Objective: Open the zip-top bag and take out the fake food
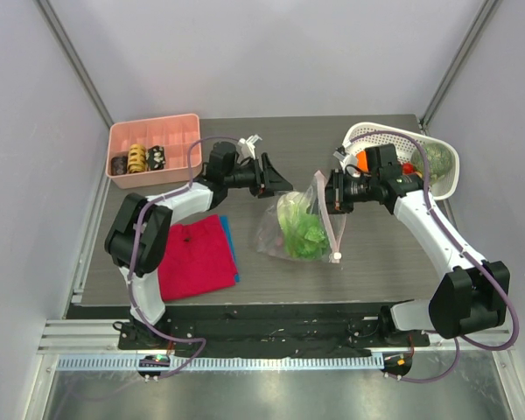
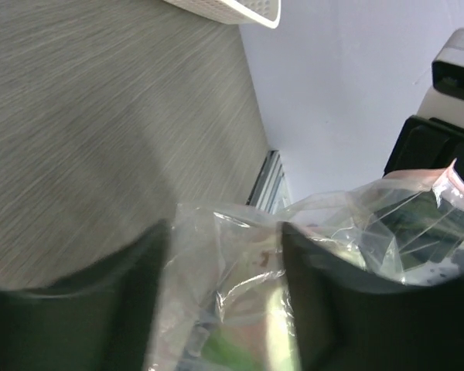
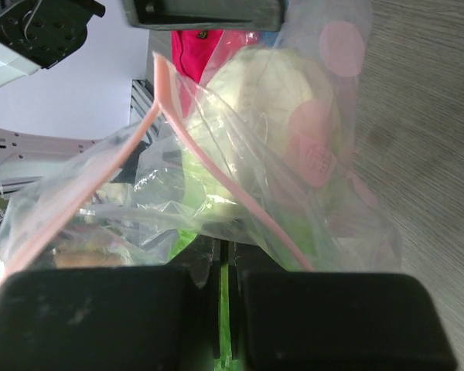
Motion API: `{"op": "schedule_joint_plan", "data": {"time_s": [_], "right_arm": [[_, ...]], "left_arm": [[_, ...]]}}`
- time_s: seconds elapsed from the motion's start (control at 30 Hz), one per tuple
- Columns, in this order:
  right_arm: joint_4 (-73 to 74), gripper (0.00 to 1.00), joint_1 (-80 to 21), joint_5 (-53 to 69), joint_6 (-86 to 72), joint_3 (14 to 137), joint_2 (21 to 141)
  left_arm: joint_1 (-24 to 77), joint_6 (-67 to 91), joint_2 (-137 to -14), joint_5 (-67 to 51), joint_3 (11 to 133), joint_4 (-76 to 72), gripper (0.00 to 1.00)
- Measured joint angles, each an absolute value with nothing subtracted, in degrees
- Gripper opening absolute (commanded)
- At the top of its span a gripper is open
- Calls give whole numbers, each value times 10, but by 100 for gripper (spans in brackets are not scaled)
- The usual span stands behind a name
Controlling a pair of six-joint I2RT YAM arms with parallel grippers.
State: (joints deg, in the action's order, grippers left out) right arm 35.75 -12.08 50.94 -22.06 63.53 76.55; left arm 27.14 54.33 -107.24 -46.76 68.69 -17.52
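Right end effector (image 1: 332, 192) clamped on rim of zip-top bag (image 1: 271, 229), mid-table (image 1: 367, 262) between arms. Left end effector (image 1: 278, 181) part-open, bag film between fingers, no pinch visible. Pink zip strip (image 3: 216, 174) parted: opening judged done. Green leafy fake food (image 1: 304, 229) still inside, removal left. White basket (image 1: 376, 131) holds orange ball (image 1: 363, 162), red berries (image 1: 408, 168). Pink tray (image 1: 153, 124) holds rolls (image 1: 138, 158).

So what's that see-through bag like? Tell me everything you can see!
The zip-top bag is clear, crinkly plastic with a pale pink zip strip and pink dots. Its mouth is parted, and a green leafy toy sits inside. The right claw pinches its upper edge, and the open left claw has some of its film between the fingers. I cannot tell whether its bottom touches the grey table.
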Motion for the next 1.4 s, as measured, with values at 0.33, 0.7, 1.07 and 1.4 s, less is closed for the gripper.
{"op": "schedule_joint_plan", "data": {"time_s": [0.33, 0.7, 1.07, 1.4], "right_arm": [[370, 1, -122, 491, -204, 635, 765], [410, 1, -147, 379, -175, 632, 670], [400, 1, -147, 289, -180, 582, 568], [344, 1, -147, 333, -209, 580, 633]], "left_arm": [[268, 590, -1074, -466, 665, -225, 0], [215, 490, -1058, -261, 685, 2, 0], [173, 458, -1063, -248, 678, 41, 50], [181, 542, -1045, -464, 582, -176, 100]]}}
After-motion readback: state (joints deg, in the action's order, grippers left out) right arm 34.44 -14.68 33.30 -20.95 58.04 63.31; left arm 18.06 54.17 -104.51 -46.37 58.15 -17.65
